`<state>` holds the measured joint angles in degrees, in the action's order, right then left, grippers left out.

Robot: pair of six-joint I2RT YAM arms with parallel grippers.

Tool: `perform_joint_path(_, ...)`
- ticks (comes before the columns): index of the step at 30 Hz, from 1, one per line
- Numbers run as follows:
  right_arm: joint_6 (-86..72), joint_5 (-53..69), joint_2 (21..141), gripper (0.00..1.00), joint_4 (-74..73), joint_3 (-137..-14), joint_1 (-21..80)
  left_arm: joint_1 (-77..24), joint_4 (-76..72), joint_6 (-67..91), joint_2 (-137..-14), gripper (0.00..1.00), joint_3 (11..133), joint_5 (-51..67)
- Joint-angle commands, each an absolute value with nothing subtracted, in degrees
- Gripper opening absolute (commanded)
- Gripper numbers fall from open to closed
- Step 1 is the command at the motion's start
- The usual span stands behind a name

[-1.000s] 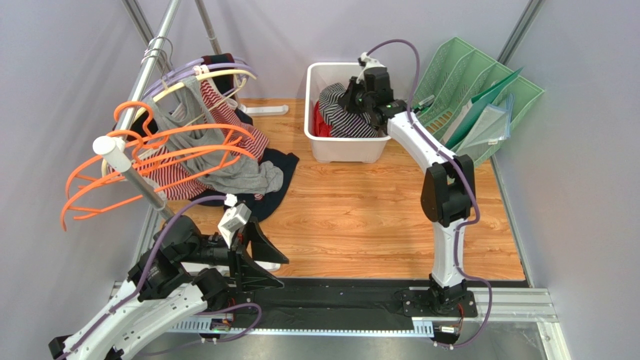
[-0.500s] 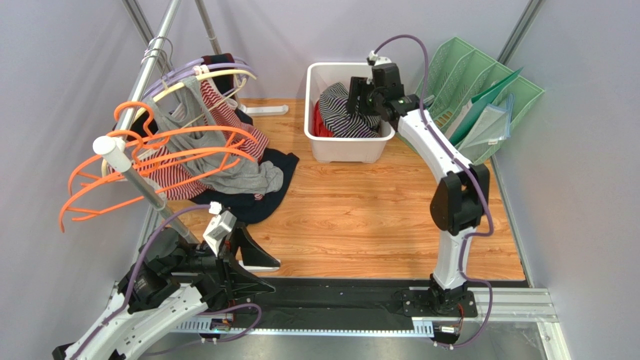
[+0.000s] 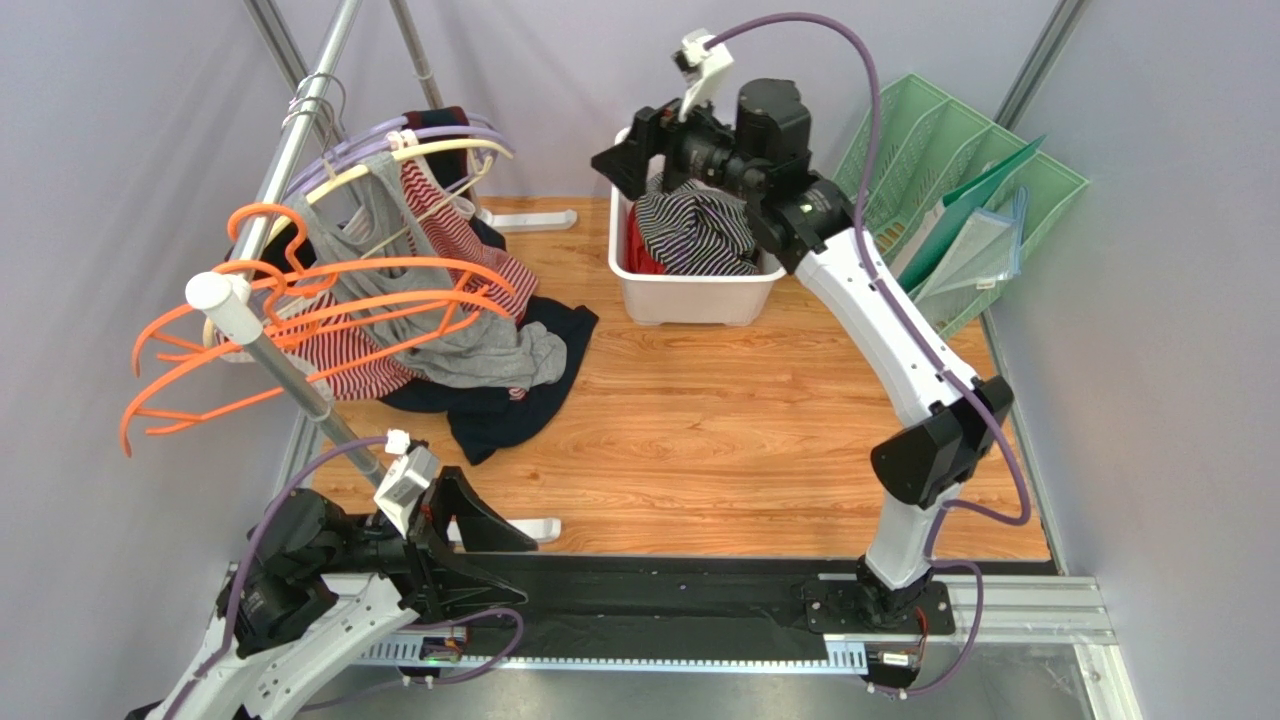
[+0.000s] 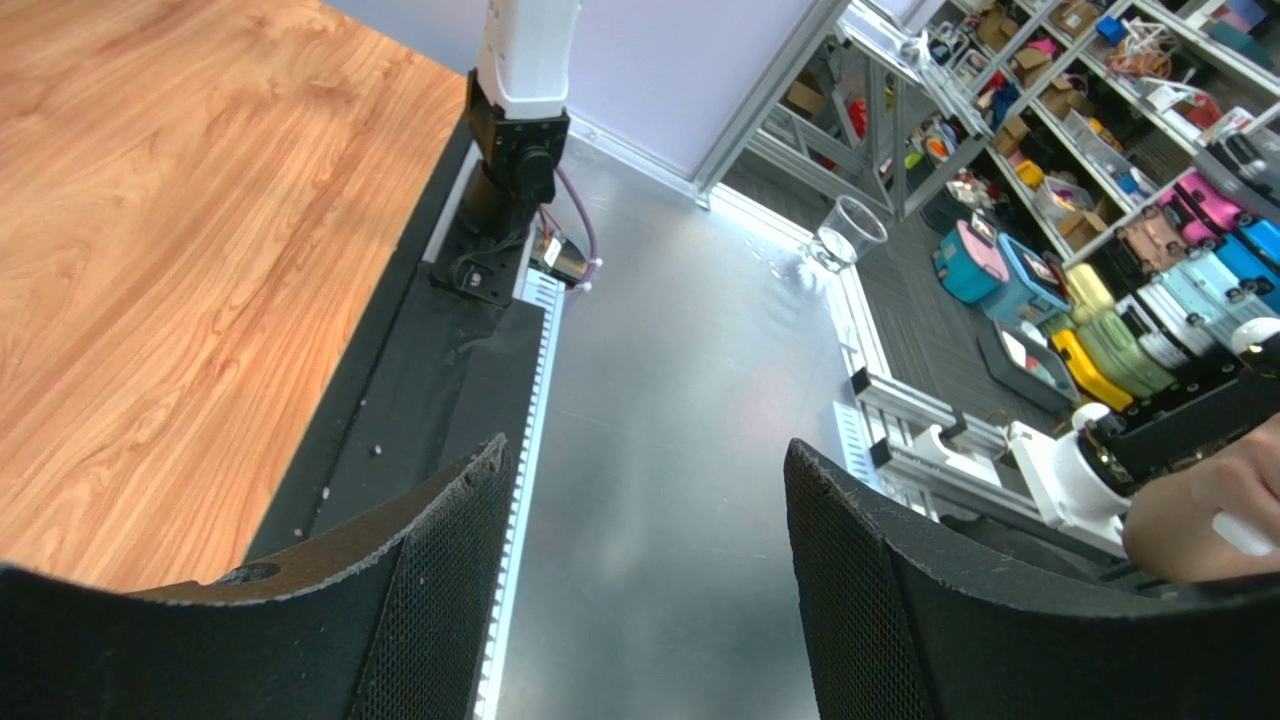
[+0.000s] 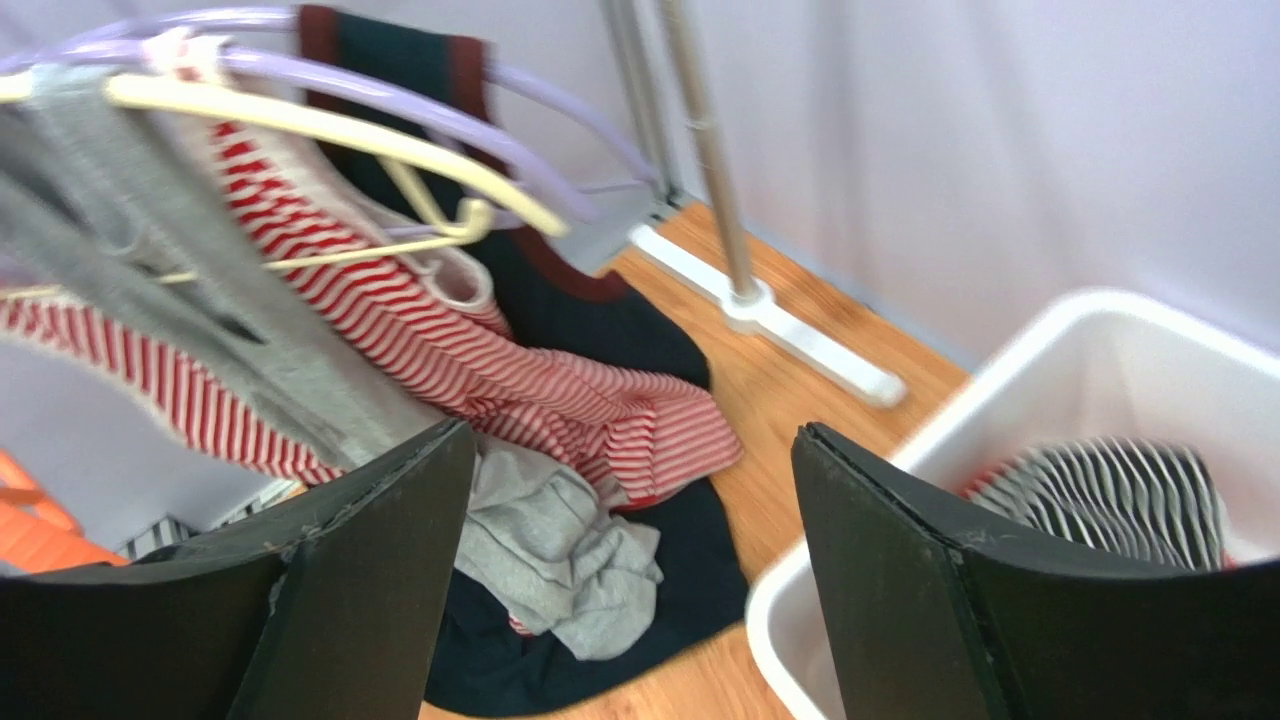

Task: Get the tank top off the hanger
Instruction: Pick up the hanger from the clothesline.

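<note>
- Rack (image 3: 278,368), left edge of the worktop (image 3: 751,435): orange hangers (image 3: 196,353) crowd the rail. Judged risk: a hard tug on one garment swings or unhooks its neighbours.
- Left end effector (image 4: 643,465), near-left corner: jaws apart, nothing between them, well apart from the clothes. Its camera shows only the near edge and the room beyond, so it gives no check on the garments.
- Grey tank top (image 3: 478,354): hung on the rack, its lower part heaped on the worktop over a dark garment (image 3: 504,420). The red-striped tank top (image 3: 478,255) lies against it. Judged risk: a pinch takes two layers, or a strap snags on a hanger end.
- Not determinable: which strap sits on which hanger, or which top is meant.
- Right end effector (image 5: 631,435), above the white bin (image 3: 684,293) at the far edge: jaws wide, empty, facing the rack. The striped garment (image 3: 699,225) lies below the rim; a low pass could catch it.
</note>
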<state>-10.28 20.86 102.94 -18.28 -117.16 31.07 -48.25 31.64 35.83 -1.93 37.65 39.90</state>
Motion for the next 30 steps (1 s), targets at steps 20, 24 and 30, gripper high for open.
perform_joint_path(20,15.46,0.38,120.14,0.59,4.82,-129.47,51.06,-48.34,31.9,36.39,-1.94,0.72,38.06,41.31)
perform_joint_path(24,19.16,-5.01,121.72,0.57,9.57,-130.86,52.91,-48.25,31.9,36.74,-0.97,0.72,37.88,41.48)
perform_joint_path(30,20.39,-1.67,125.42,0.56,7.73,-136.67,53.09,-48.34,32.96,36.56,-0.53,0.72,38.23,41.57)
